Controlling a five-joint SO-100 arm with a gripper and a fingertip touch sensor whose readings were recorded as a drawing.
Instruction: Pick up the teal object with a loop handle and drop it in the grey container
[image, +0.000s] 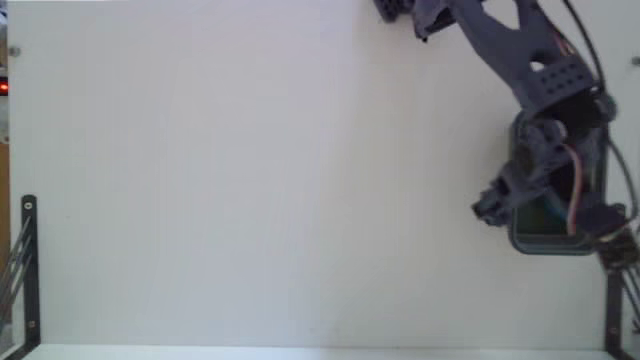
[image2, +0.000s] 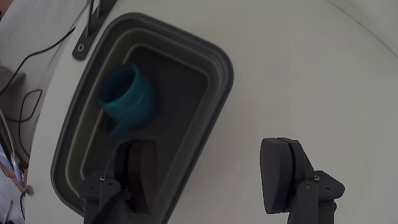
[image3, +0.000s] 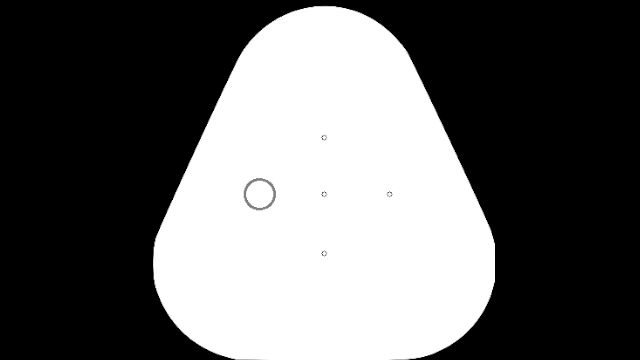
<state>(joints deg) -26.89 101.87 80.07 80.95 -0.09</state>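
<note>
- Your gripper (image2: 211, 174) hangs spread wide with nothing between its fingers, one finger (image2: 138, 171) over the grey container (image2: 214, 68).
- Your teal cup (image2: 127, 98) stands upright inside that container.
- The container rests on the white table (image2: 311, 74).

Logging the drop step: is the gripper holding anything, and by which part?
Nothing is held. The gripper is open and empty; the teal cup stands upright inside the grey tub.
</note>
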